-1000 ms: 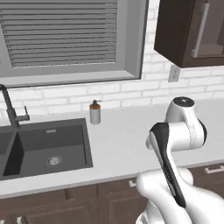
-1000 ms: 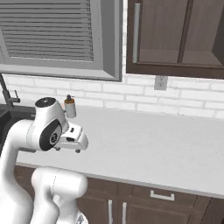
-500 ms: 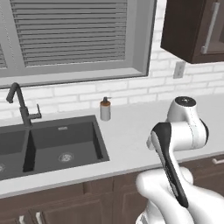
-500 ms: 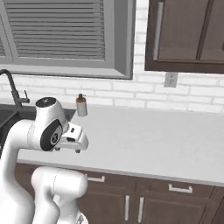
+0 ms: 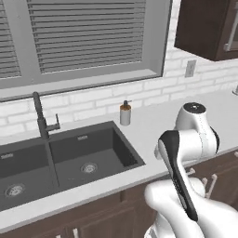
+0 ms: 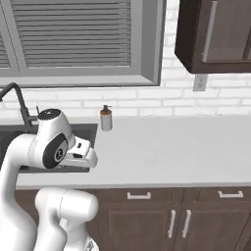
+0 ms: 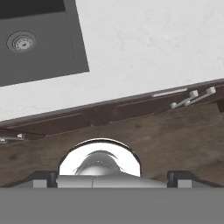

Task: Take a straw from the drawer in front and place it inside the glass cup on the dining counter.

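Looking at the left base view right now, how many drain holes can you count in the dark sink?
2: one drain in the right basin, one drain in the left basin of the sink. The picture's edge cuts the left basin.

You're facing a white brick wall (image 6: 147,100) with a grey-framed window (image 5: 88,42), its slatted blinds down. Below runs a white worktop (image 6: 166,147) holding a dark double sink (image 5: 60,162) with a dark faucet (image 5: 41,116). A soap dispenser (image 5: 125,113) stands just beside the basin. Dark wood upper cabinets (image 6: 215,34) hang right; an outlet (image 6: 199,83) sits beneath them. Dark drawers (image 6: 171,196) line the front.
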Tool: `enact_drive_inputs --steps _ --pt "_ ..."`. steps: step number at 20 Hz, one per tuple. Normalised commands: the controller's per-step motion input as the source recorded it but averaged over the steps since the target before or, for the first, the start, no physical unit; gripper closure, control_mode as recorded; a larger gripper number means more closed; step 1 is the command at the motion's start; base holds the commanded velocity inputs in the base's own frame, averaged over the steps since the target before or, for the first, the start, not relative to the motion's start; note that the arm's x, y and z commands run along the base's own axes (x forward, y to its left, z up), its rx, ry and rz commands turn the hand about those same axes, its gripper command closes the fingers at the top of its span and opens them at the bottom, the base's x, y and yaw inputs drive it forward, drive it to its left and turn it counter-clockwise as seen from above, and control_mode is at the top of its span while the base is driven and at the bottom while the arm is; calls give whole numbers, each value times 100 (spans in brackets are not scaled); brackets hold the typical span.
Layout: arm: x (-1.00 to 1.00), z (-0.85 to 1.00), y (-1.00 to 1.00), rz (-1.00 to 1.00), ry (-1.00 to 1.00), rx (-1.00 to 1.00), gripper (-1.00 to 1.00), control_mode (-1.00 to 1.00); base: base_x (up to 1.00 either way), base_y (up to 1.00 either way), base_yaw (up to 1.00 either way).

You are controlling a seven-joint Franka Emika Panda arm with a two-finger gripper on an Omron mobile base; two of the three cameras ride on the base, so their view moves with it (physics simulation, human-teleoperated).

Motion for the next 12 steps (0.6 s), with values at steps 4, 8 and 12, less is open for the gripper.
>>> enact_drive_inputs --steps 4,8,12 --pt "0 0 0 0 0 0 -100 100 -19 59 -38" --pt "0 0 0 0 0 0 -100 100 -30 38 -42" --pt "0 0 0 0 0 0 -100 100 -28 10 -44"
